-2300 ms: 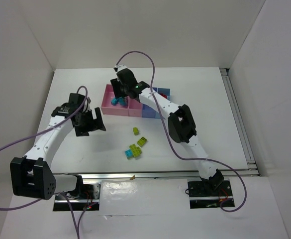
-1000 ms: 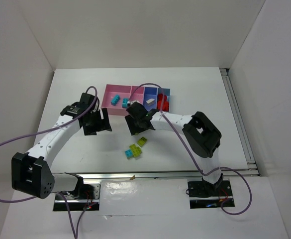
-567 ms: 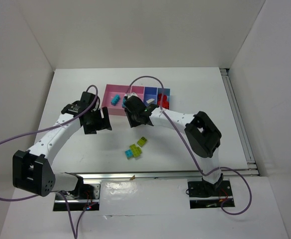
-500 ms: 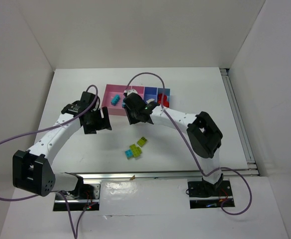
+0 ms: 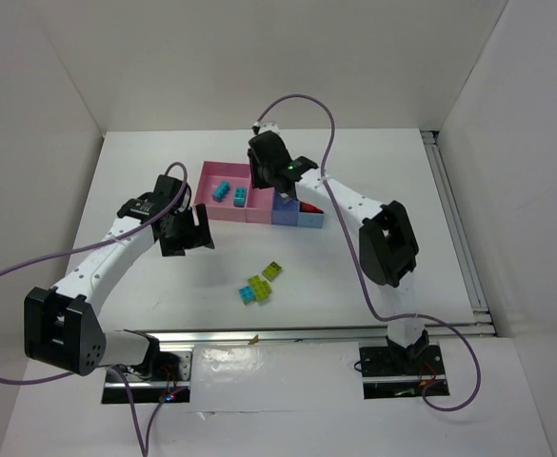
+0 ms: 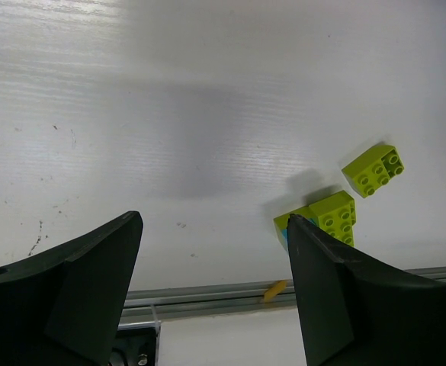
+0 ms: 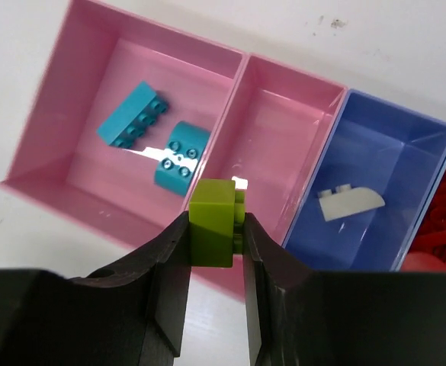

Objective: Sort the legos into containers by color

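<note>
We clamp a lime green brick (image 7: 210,219) in the right gripper (image 7: 213,242) over the tray's (image 7: 93,210) near wall — likely for its empty 2nd pink bin (image 7: 282,130), as cyan bricks (image 7: 131,122) occupy the 1st — left gripper (image 6: 215,229) released, apart from the tray.

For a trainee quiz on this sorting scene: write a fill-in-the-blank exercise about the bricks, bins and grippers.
1. The right gripper is shut on a brick coloured ____.
2. The leftmost pink bin holds ____ teal bricks.
3. The beige brick lies alone in a bin coloured ____.
4. The left gripper hovers ____ above the table, holding nothing.

Missing words: lime green; two; blue; open.
</note>
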